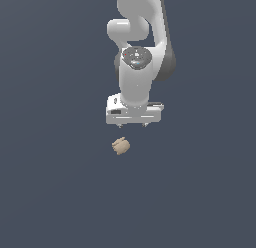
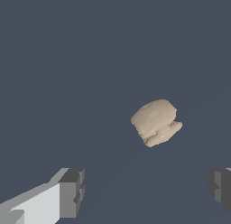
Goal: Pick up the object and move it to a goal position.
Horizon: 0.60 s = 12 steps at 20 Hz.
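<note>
The small tan-beige, lumpy, potato-like lump (image 1: 120,146) lies a little below the centre of the exterior view, on the plain dark blue-grey bench (image 1: 50,192). In the wrist view the lump (image 2: 156,122) sits right of centre, untouched and free on all sides. The white pincer (image 1: 132,125) hangs just above it in the exterior view, apart from it. Its dark grey fingertips (image 2: 72,191) stand wide apart, one at the lower left of the wrist view, the other at the lower right edge, holding nothing. The white arm (image 1: 135,67) rises to the top of the frame.
</note>
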Each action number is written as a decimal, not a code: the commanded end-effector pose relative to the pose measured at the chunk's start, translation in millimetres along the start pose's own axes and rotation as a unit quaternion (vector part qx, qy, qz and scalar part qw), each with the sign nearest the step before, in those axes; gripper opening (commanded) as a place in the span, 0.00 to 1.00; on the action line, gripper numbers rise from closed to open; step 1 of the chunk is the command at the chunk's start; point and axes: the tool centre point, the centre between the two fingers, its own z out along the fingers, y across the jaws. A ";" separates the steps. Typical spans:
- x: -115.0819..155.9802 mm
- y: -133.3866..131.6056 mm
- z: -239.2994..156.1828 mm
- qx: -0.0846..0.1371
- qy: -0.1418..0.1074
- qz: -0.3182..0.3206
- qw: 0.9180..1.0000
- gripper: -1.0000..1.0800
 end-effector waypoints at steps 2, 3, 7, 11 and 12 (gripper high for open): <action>0.8 2.0 3.1 0.000 0.001 -0.010 1.000 0.96; 1.2 2.9 4.5 0.000 0.001 -0.014 1.000 0.96; 3.3 7.5 11.7 -0.001 0.003 -0.037 0.999 0.96; 5.9 13.9 21.8 -0.002 0.005 -0.069 0.998 0.96; 6.7 15.8 24.8 -0.002 0.006 -0.079 0.997 0.96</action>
